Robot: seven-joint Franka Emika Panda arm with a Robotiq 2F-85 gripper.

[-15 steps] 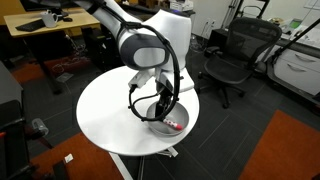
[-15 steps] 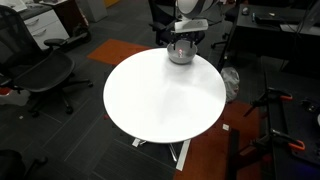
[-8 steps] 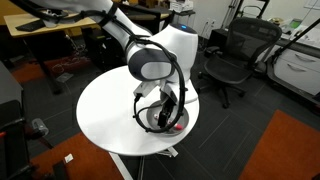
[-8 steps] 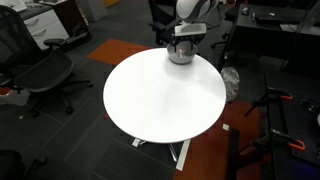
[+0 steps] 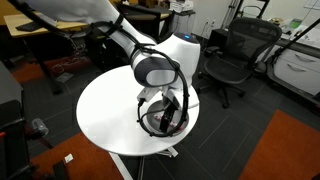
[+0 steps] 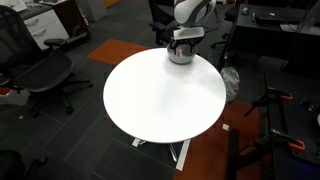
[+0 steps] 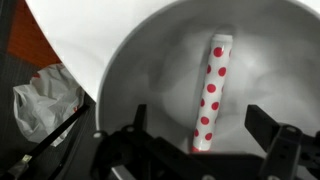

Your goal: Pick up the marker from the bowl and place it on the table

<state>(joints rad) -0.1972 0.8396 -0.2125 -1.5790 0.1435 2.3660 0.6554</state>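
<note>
The marker [image 7: 210,95] is a white stick with red dots and lies inside the grey bowl [image 7: 150,70]. In the wrist view my gripper [image 7: 205,135] is open, with one finger on each side of the marker's near end. In both exterior views the gripper [image 5: 165,118] is lowered into the bowl [image 5: 152,126] near the edge of the round white table [image 5: 105,115]. The bowl [image 6: 180,55] also sits at the table's [image 6: 165,95] far edge under the gripper [image 6: 182,42]. The marker is partly hidden in both exterior views.
Black office chairs [image 5: 232,55] [image 6: 40,70] stand around the table. A light-wood desk [image 5: 45,30] is behind it. A crumpled bag [image 7: 45,100] lies on the floor beside the table. An orange carpet patch [image 5: 285,150] lies on the floor.
The arm has lowered the gripper further into the bowl, so the fingers now straddle the marker. The bowl and the marker have not moved.
</note>
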